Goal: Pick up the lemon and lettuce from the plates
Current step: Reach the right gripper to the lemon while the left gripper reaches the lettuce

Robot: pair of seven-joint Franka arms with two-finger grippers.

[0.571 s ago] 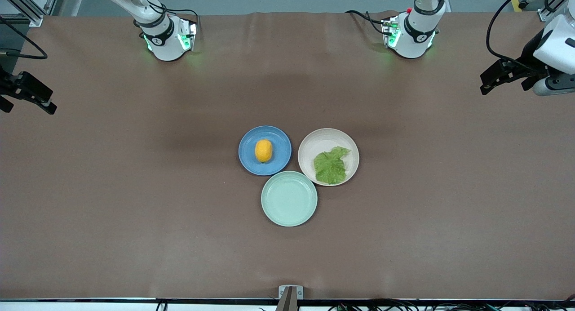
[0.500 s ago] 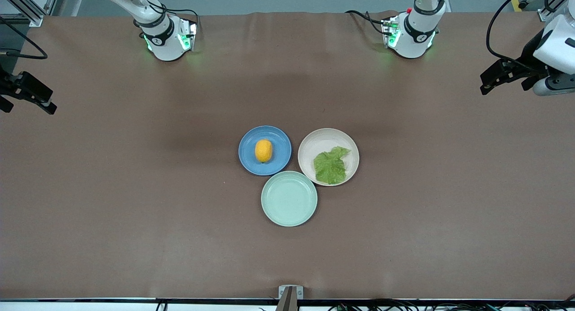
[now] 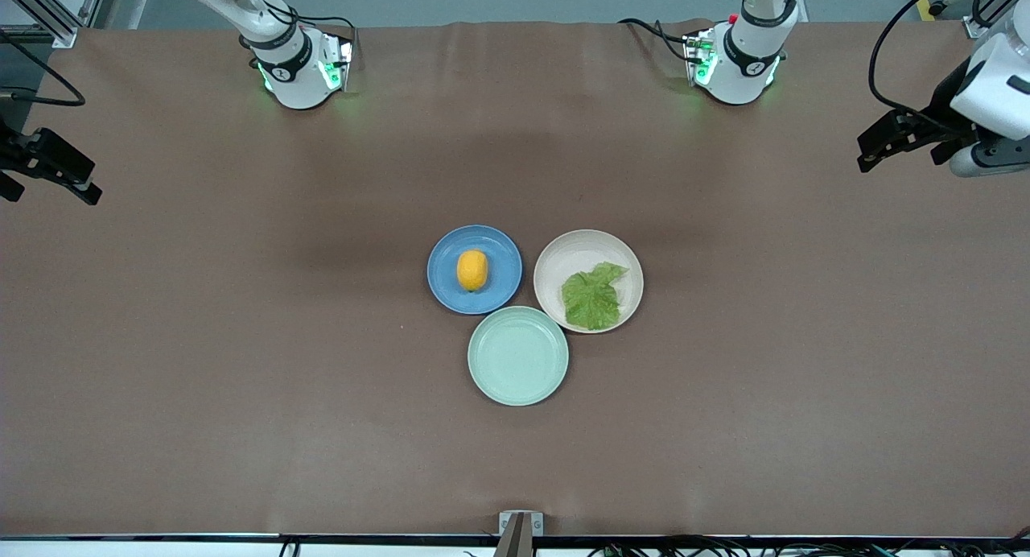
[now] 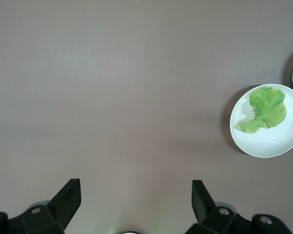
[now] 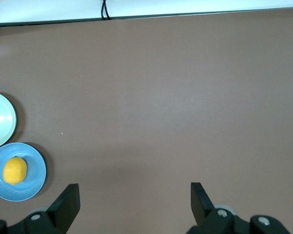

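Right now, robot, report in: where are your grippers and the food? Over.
Left gripper and right gripper open, high over bare table ends. Small yellow-orange lemon on round blue plate, crinkled green lettuce on beige plate. Nothing blocking.

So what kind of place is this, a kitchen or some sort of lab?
Most likely a robotics lab, not a kitchen: two arms are bolted to a brown-covered table, cables trail along its edge, and only three plates sit on it, the blue plate with a lemon, the beige plate with lettuce.

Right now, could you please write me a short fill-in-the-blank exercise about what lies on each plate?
The lemon lies on the ____ plate.
The lettuce lies on the ____ plate.
The mint green plate holds ____.
Both pincers, left pincer and right pincer, are ____.

Missing words: blue; beige; nothing; open
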